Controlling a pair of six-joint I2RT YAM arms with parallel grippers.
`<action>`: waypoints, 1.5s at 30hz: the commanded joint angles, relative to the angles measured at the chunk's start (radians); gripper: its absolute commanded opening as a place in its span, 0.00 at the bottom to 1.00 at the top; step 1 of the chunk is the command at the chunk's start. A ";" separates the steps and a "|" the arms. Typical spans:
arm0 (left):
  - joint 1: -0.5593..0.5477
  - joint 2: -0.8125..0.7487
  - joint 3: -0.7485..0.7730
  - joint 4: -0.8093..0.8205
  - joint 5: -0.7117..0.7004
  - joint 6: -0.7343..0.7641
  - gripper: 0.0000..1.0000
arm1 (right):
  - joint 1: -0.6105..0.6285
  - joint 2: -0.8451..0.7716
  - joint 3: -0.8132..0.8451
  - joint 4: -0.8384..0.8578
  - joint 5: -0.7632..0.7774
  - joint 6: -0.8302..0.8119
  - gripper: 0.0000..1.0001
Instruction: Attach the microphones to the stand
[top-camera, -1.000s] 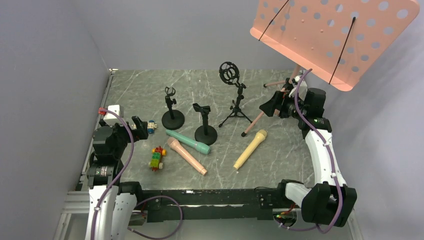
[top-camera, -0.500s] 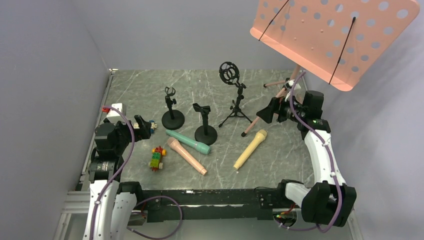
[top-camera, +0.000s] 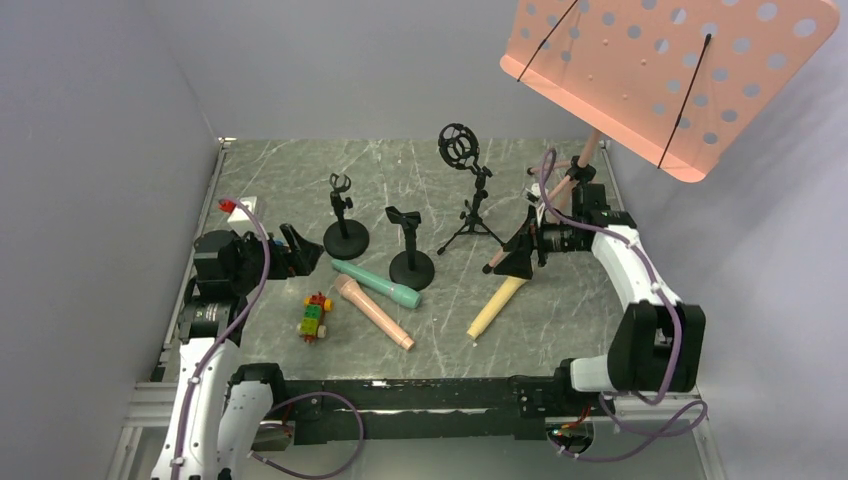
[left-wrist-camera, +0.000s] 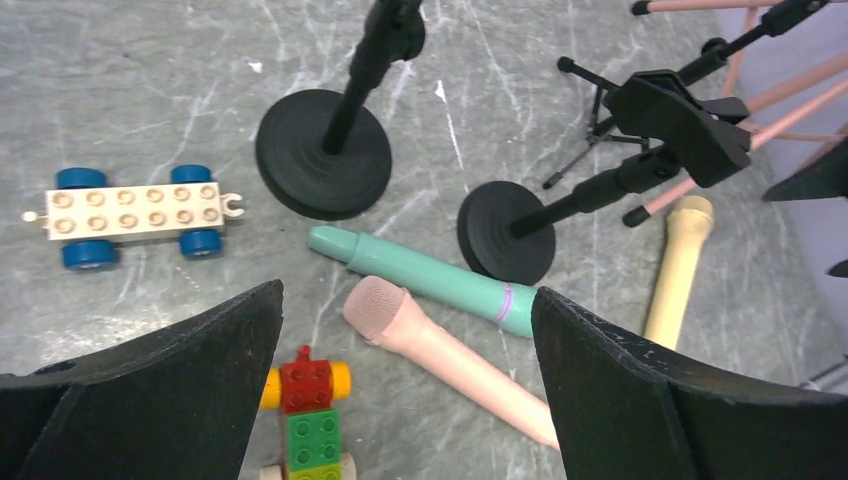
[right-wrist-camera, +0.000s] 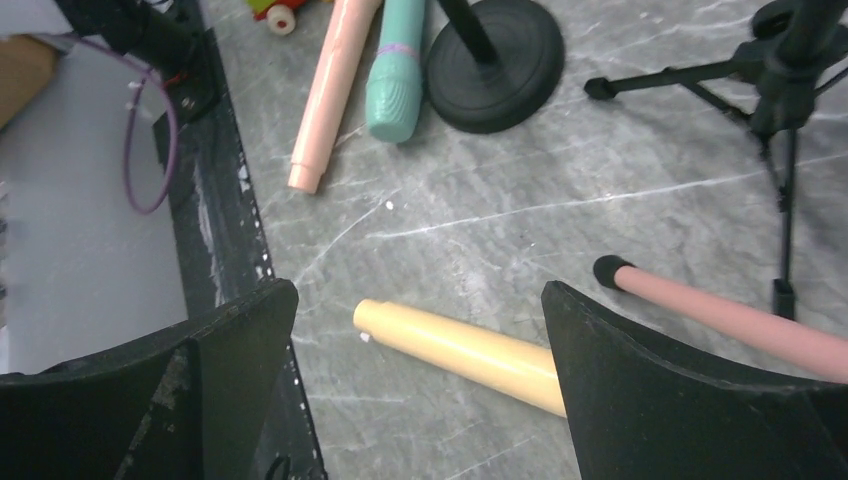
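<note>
Right wrist view: the pale yellow microphone lies flat on the table, directly beneath the right pincer, whose jaws are fully apart and hold nothing.

Step in hand: approach for pickup. Next, descend and close across the barrel.

The left pincer, equally wide and empty, hangs above the salmon-pink microphone and the teal-green microphone.

Obstructions:
- The music-stand leg lies close beside the right pincer.
- The clip stand has its base just beyond the teal-green microphone.
- The toy block car sits near the left pincer.

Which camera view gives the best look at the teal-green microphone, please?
Left wrist: the teal-green microphone lies close and large, nearly its full length visible. Top external shows it whole but small. Right wrist catches only its head end at the frame's top.
</note>
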 joint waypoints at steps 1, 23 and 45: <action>-0.009 0.022 0.042 0.043 0.102 -0.041 0.99 | 0.004 0.065 0.078 -0.228 -0.099 -0.257 1.00; -0.244 0.099 0.162 0.005 -0.059 -0.034 0.99 | 0.026 -0.156 -0.097 0.217 0.135 0.086 1.00; -0.450 0.206 0.268 -0.027 -0.269 -0.055 0.99 | 0.026 -0.151 -0.089 0.189 0.130 0.061 1.00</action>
